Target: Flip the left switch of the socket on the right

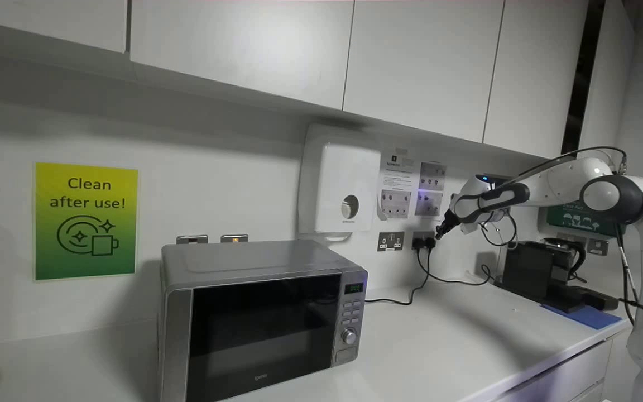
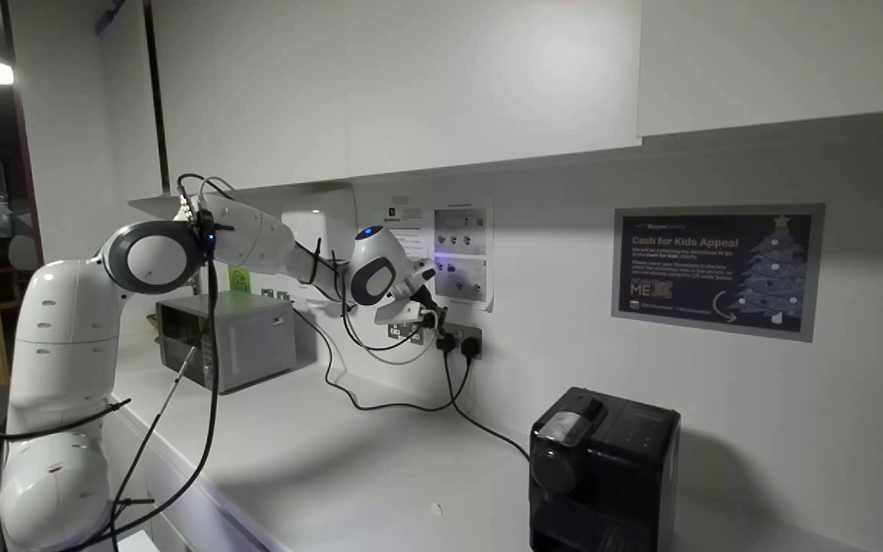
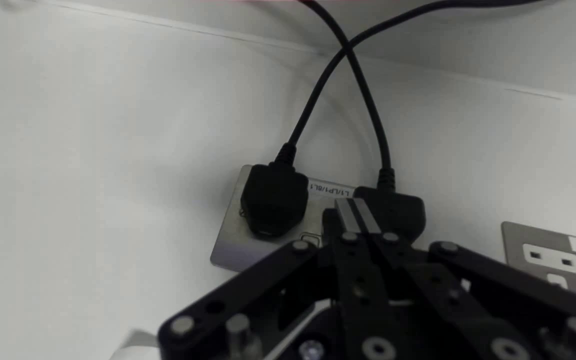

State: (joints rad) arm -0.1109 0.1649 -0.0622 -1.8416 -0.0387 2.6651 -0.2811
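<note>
Lettering on the green sign (image 1: 86,220) reads "Clean after use!", the dark poster (image 2: 706,268) says "Cash for Kids Appeal", and an upside-down label (image 3: 329,189) starting "L1/LP1" shows on the socket (image 3: 232,248) in my wrist view. I have the fingers (image 3: 347,217) drawn together, gripping nothing I can see; whether their tips touch the socket, I can't tell. It's a grey metallic plate on the wall (image 2: 549,322) above the surface (image 1: 427,335), carrying two black plugs (image 3: 274,200).
</note>
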